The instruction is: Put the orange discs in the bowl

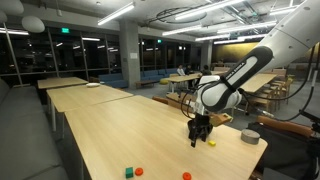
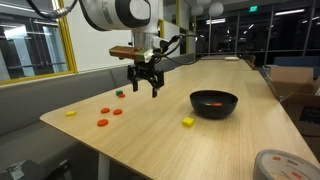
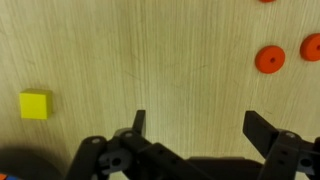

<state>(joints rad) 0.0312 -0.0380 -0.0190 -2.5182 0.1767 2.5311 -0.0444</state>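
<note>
Presently: gripper empty, discs on the table

Gripper [image 2: 145, 86] hangs well above the table [image 2: 150, 140], jaws spread as wide as they go, nothing between them. Wrist view: bare wood under the jaws, orange discs [image 3: 269, 59] off to one side, yellow block [image 3: 35, 105] on the opposite side. In an exterior view three of the orange discs [image 2: 117, 112] lie together near the table edge. The bowl [image 2: 214, 112] sits well apart from them, beyond the gripper. A reddish spot inside the bowl may be a disc; too small to tell.

Risks, my judgement:
- The discs are thin and flat, so fingertips could skid off or push one away.
- A straight descent from here meets only wood.
- The yellow block could be grabbed by mistake.
</note>
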